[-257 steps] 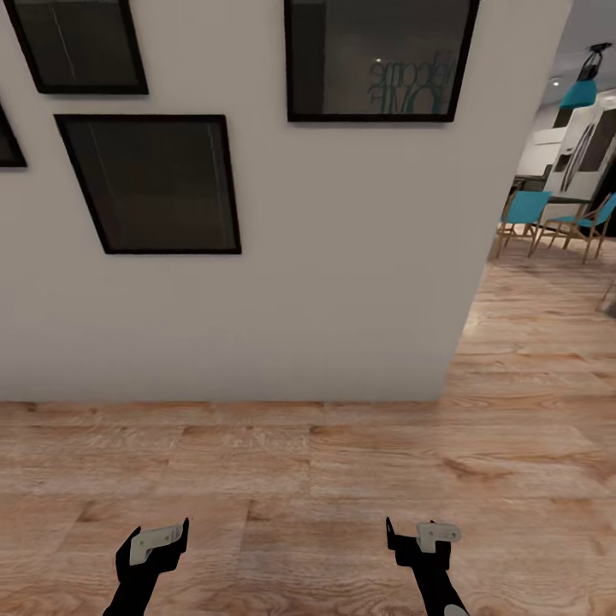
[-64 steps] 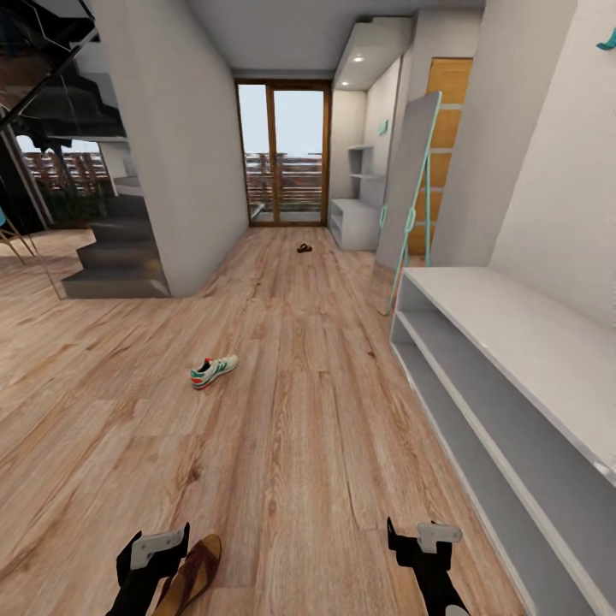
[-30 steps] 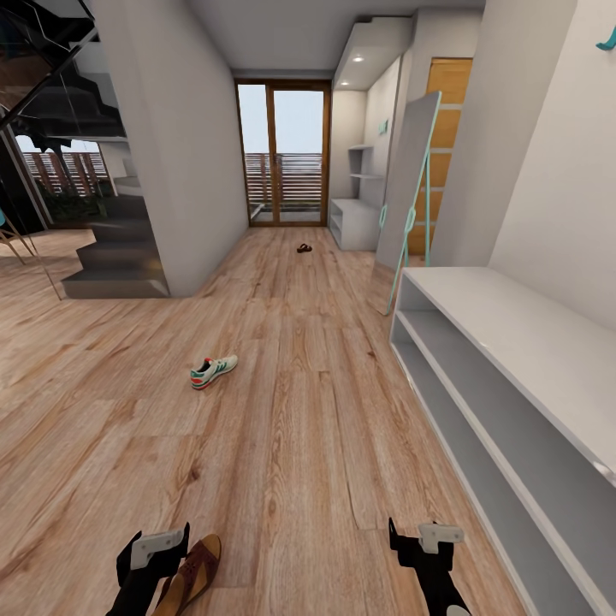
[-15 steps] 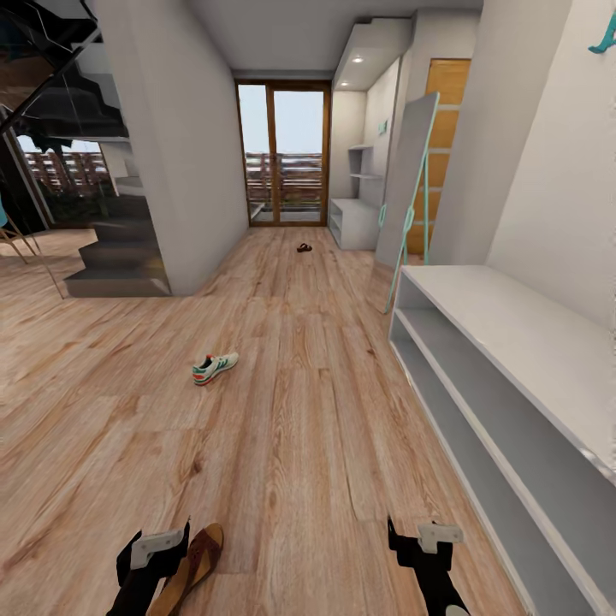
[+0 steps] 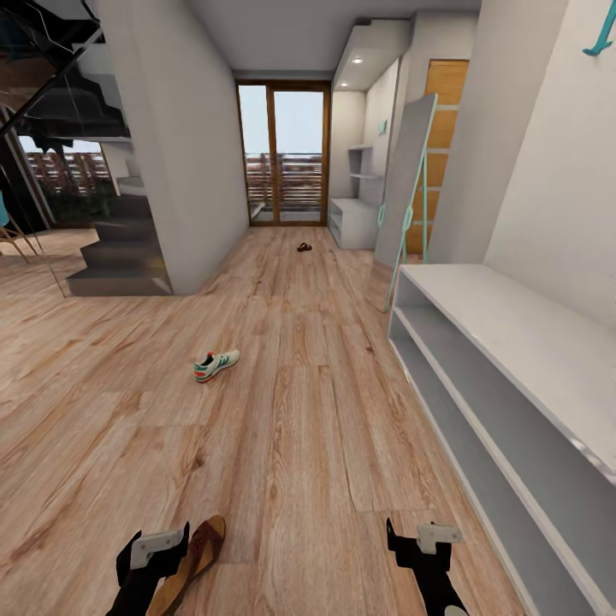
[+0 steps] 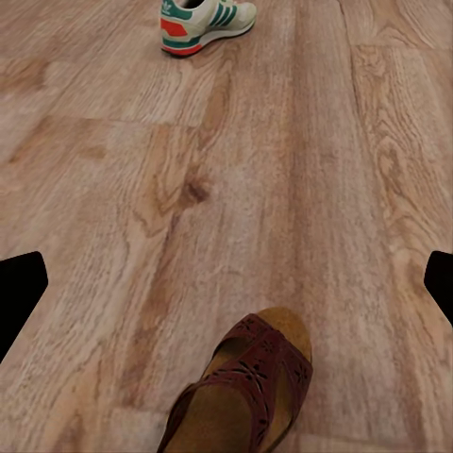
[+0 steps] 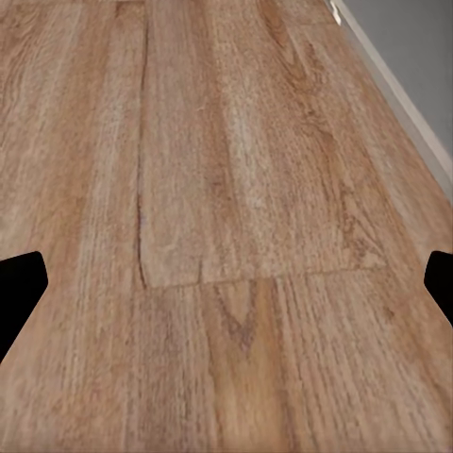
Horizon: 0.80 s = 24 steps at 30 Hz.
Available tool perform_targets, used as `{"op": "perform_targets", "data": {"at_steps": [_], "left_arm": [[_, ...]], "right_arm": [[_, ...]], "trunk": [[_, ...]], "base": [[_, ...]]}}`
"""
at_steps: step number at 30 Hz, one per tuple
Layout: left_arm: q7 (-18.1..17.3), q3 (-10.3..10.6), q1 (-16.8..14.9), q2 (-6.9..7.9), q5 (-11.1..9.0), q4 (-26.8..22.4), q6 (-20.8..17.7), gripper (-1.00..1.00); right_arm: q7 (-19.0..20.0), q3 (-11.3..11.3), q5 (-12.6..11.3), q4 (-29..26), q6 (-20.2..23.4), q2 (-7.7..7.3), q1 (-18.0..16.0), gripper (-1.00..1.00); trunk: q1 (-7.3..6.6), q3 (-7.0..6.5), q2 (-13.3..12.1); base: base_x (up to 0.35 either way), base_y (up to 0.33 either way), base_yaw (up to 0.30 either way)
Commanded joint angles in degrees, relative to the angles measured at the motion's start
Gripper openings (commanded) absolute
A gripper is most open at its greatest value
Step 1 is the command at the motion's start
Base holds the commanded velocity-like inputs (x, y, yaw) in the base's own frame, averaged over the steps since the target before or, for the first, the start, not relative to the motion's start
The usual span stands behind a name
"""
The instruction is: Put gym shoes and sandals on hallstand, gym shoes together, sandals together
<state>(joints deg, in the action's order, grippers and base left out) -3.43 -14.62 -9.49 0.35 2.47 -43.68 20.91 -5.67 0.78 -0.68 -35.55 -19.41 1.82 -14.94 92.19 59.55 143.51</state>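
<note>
One gym shoe (image 5: 216,364) lies on its own on the corridor floor (image 5: 299,428), ahead and left; it is also in the left wrist view as the gym shoe (image 6: 205,21). A brown sandal (image 5: 192,556) rests on the floor just beside my left gripper (image 5: 156,547), and the left wrist view has that sandal (image 6: 247,389) close under the open left gripper (image 6: 226,288). A second sandal (image 5: 305,247) lies far down the corridor near the glass door. The hallstand (image 5: 513,338) runs along the right wall, its tiers bare. My right gripper (image 5: 419,541) hangs open over bare floor, near the hallstand's base (image 7: 415,85).
A slim teal-edged frame (image 5: 409,201) leans on the wall beyond the hallstand. A grey wall block and dark stairs (image 5: 120,257) stand at the left. A glass door (image 5: 282,154) closes the corridor's far end, with white shelving (image 5: 355,218) beside it.
The whole view has shifted slightly, so the camera moved; the near sandal sits a little higher in the picture. Both arms hold the same pose, grippers still open.
</note>
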Motion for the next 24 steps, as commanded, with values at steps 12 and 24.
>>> {"op": "perform_targets", "data": {"at_steps": [12, 24], "left_arm": [[0.0, -0.1, 0.0, 0.00, 0.0, 0.0, 0.0, 1.00], [0.0, -0.1, 0.0, 0.02, 0.0, 0.0, 0.0, 1.00]], "right_arm": [[0.0, 0.0, 0.1, 0.0, 0.0, 0.03, 0.0, 1.00], [0.0, -0.2, -0.1, -0.1, 0.0, -0.01, 0.0, 1.00]], "trunk": [[0.00, 0.00, 0.0], [0.00, 0.00, 0.0]], "base": [[-0.008, 0.000, 0.000], [0.000, 0.000, 0.000]]}}
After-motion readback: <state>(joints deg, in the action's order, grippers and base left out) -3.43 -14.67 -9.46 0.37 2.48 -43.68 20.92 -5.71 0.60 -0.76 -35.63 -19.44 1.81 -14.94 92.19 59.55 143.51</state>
